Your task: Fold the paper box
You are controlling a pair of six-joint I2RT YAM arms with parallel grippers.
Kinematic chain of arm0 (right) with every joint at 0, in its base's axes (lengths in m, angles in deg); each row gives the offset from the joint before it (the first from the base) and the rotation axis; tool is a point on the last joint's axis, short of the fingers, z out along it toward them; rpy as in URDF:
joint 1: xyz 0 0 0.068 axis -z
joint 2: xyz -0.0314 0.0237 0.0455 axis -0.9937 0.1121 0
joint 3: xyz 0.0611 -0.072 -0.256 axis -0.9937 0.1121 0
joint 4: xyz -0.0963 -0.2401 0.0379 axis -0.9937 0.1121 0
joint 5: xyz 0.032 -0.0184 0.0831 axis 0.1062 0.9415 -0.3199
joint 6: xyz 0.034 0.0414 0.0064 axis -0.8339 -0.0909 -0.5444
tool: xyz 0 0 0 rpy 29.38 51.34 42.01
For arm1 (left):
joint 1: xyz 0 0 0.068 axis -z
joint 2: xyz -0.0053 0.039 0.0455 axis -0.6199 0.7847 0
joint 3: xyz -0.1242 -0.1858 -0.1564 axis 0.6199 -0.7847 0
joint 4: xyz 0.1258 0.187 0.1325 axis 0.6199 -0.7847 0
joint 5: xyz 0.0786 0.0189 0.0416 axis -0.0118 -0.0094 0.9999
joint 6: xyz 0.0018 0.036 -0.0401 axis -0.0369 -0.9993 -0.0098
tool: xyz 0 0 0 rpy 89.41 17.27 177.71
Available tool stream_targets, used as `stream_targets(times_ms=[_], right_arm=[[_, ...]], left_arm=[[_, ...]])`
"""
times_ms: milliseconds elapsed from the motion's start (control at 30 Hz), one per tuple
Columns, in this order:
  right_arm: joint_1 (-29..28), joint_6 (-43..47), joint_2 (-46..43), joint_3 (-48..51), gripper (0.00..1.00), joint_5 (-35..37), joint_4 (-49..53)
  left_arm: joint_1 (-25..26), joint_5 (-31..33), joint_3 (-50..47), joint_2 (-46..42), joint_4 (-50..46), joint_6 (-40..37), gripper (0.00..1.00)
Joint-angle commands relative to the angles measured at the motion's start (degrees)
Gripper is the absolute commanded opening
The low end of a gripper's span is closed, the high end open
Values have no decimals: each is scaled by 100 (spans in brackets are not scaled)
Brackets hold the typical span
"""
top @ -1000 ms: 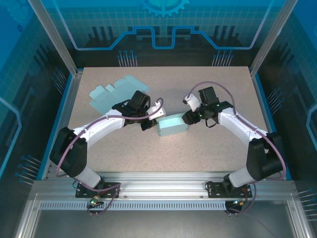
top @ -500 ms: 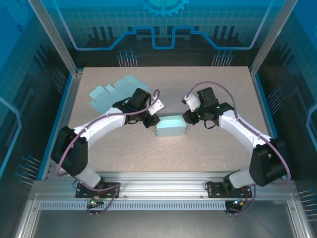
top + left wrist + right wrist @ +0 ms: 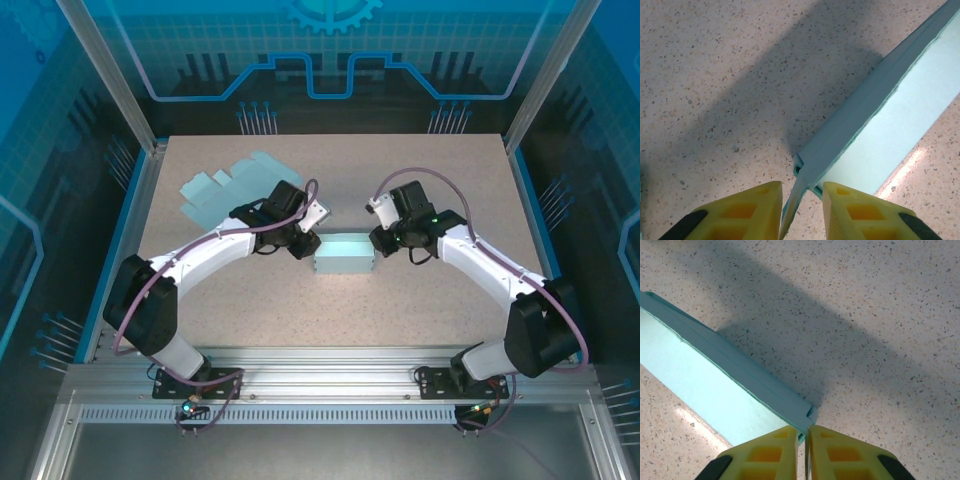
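Top external view: the paper box [image 3: 345,262] lies on the speckled worktop [image 3: 440,190], slightly nearer the arms than the middle. It is a long, pale teal block set crosswise between the two arms. The left gripper [image 3: 308,245] is at the box's left end and the right gripper [image 3: 378,243] at its right end, and both arms curve in from the near edge. Well apart from the box, in the far left part of the worktop, lies a flat, unfolded cardboard blank [image 3: 225,185] of the same teal. I cannot tell whether it is one sheet or several.

Left wrist view: the box runs away diagonally to the upper right, with its lighter broad face turned toward the camera and its darker long edge beside that. The left gripper's yellow fingers [image 3: 740,215] are spread a little. A thin end flap [image 3: 791,205] sticks out from the box's near corner into the gap between them. The flap leans toward the left-hand finger, and the right-hand finger sits just beside the box's corner. The jaws stand apart and do not clamp the flap.

Right wrist view: the box runs off to the upper left and its corner meets the fingertips. The right gripper's yellow fingers [image 3: 765,452] are pressed almost together, leaving a very narrow slit. A thin teal edge of the box's end shows in that slit, so this gripper is pinching the paper at that corner. The box casts a broad shadow on the worktop behind it.
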Motion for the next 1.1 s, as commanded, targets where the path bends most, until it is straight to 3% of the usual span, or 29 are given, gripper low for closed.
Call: stream_targets(times_ms=[0, 333, 567, 967, 1067], right_arm=[[-124, -185, 1, 13, 11, 221, 153], [-387, -458, -77, -99, 7, 530, 278], [-565, -500, 1, -199, 6, 791, 383], [-759, -888, 42, -329, 3, 835, 450], [-865, -1133, 94, -360, 2, 864, 401]], left_arm=[[71, 320, 166, -79, -232, 213, 28], [178, 271, 214, -143, -136, 540, 24], [241, 275, 208, -259, -38, 721, 29], [238, 273, 127, -184, -17, 981, 2], [248, 215, 43, -218, 116, 1166, 0]])
